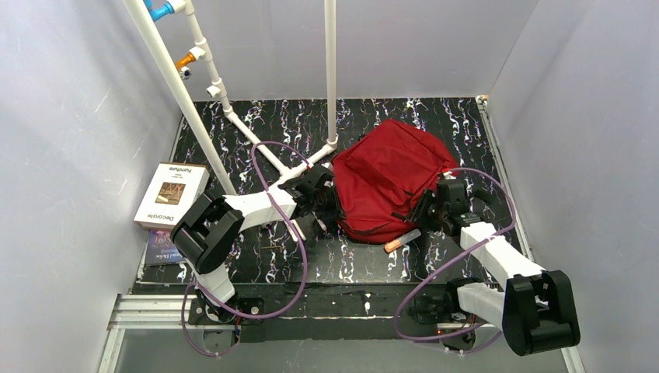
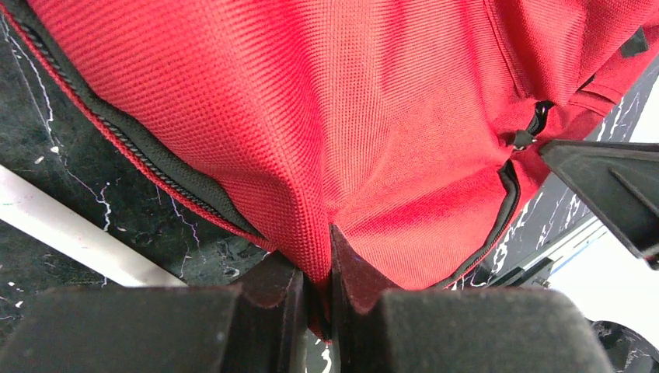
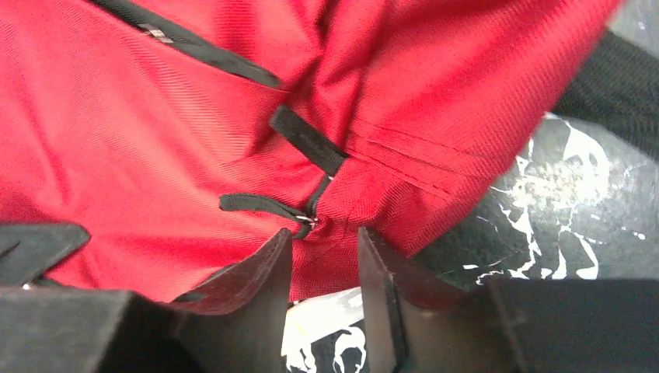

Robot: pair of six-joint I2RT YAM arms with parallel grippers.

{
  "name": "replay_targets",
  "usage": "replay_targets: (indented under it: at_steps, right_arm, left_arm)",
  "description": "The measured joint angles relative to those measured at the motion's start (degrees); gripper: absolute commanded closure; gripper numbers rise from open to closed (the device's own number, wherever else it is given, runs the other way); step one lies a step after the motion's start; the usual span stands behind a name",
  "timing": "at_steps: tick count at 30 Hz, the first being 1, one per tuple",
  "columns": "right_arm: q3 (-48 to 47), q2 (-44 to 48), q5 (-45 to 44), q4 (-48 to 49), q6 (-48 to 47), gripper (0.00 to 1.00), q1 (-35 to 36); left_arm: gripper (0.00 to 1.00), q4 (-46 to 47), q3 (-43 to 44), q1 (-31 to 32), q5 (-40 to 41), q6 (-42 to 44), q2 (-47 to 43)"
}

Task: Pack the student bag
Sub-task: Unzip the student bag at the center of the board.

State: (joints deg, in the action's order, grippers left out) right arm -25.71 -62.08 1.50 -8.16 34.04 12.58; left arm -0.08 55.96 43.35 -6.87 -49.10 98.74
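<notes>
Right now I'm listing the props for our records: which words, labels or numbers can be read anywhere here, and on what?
"Furniture": on the white book, near its far edge.
"Decorate": on the same cover, near its near edge.
Smaller print on that cover: too small to read.
Blue book under it: lettering too blurred to read.
Student bag: no text shows in any view.

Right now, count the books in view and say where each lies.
2. A white book lies at the table's left edge. A dark blue book sits just on its near side, apparently partly under it. Others may be hidden beneath the student bag.
</notes>
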Motion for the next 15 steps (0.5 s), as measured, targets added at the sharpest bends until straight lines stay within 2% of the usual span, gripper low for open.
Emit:
replay_targets:
  at_steps: [4,5,7,8,11,15]
  right_arm:
    - [-10.29,-3.91,1.14,-8.39,-8.41,0.53,2.23]
    - [-15.52,-7.67,-4.00,-11.56,-12.66,0.55,9.64]
    - [-16.52,-9.22,-6.47,-11.34,-18.49,0.51,14.23]
    - [-16.52,-12.00,-7.34,-11.04,-22.67,0.42,15.37]
    - [-16.52,-13.94,-9.73,-10.56,-28.06,0.42,20.72]
    - [-16.55,-16.15,-13.94,-8.74,-29.70,0.38,24.33]
  left_arm:
    - [1.00,-0.13,0.00,-0.48,-1.18,0.50,0.00]
    - [1.00,-0.11,0.00,-0.50,-1.51,0.48,0.00]
    - [1.00,-0.13,0.00,-0.50,-1.57,0.50,0.00]
    - [1.00,-0.26,0.00,-0.50,-1.57,0.50,0.00]
    - [0.99,-0.44,0.00,-0.57,-1.57,0.55,0.00]
    - [0.99,-0.42,0.00,-0.76,-1.77,0.66,0.00]
